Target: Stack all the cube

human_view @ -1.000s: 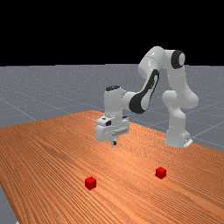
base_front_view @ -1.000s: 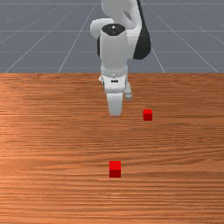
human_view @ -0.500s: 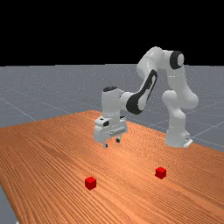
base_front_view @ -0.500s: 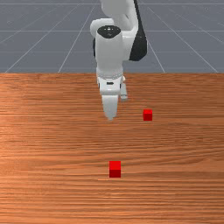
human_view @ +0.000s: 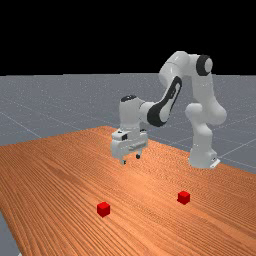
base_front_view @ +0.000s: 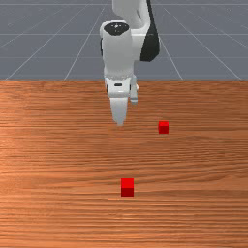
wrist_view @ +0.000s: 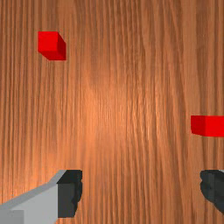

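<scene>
I hold my gripper (human_view: 131, 159) above the wooden table (base_front_view: 48, 155), its two fingers (wrist_view: 70, 192) spread wide apart, with nothing between them. The near cube (base_front_view: 127, 187), red, sits on the wood toward the front view's near side, a little left of its twin. That far cube (base_front_view: 163, 127), also red, rests to the front view's right of my hand. In the far view, one cube is at the left, the other at the right, both below my fingertips. They lie well apart, unstacked, each flat on the table.
</scene>
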